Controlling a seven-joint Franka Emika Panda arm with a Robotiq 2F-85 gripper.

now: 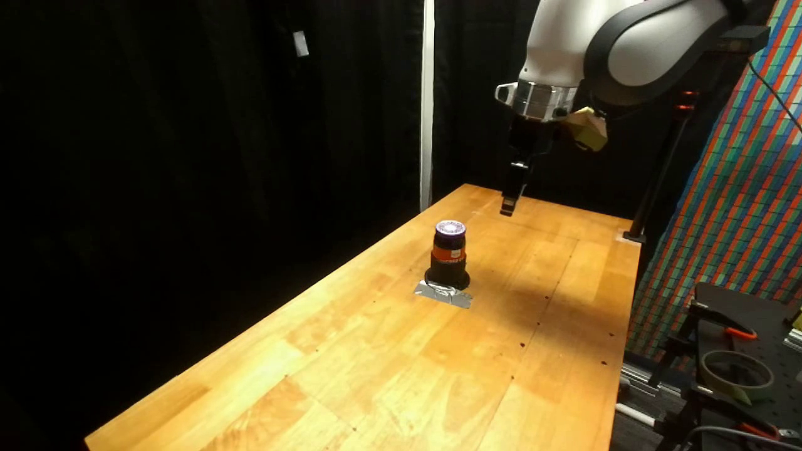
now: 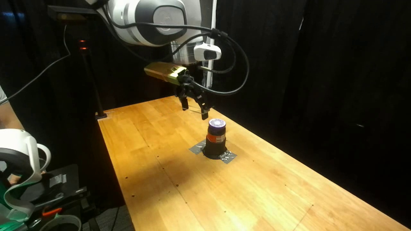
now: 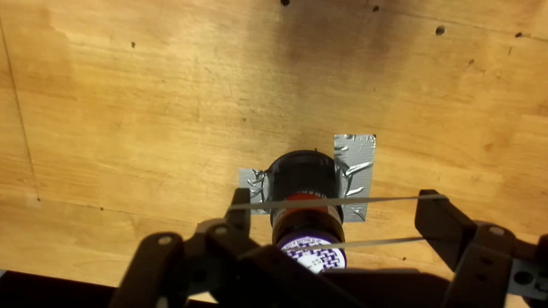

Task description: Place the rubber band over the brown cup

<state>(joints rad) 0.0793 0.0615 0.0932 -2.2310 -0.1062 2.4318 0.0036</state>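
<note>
Standing upright, the cup (image 2: 216, 137) rose from a dark base (image 2: 214, 149) on the table (image 2: 273, 186), an orange label (image 1: 447, 255) around its side and a pale, purple-edged lid (image 2: 217, 123) on top. Grey tape (image 3: 356, 177) ran from two sides of the base onto the table. Apart from the cup was the band (image 3: 385, 199), a thin pale loop stretched between the fingers (image 3: 445, 226) of the gripper (image 2: 195, 113). These were spread wide, the band drawn out in two strands; where the lower strand met the finger at the left of the wrist view, I couldn't make out. In that view the upper strand passed in front of the label, the lower in front of the lid.

The gripper hung above the table, near the cup, pointing down. In an exterior view it leaned a little, with only one fingertip (image 1: 508, 205) showing clearly. Above it the arm (image 1: 561, 50) came in from the top of both exterior views, bent at the wrist, its end section dropping steeply. A yellow block (image 2: 162, 71) jutted from beside the wrist, and a black cable (image 2: 224, 93) looped out there.

At a far corner of the table stood a black pole (image 1: 661, 169). Dark curtains (image 1: 219, 188) hung behind, and beyond the table were a checked sheet (image 1: 727, 207) and a dark bench (image 1: 739, 297).
</note>
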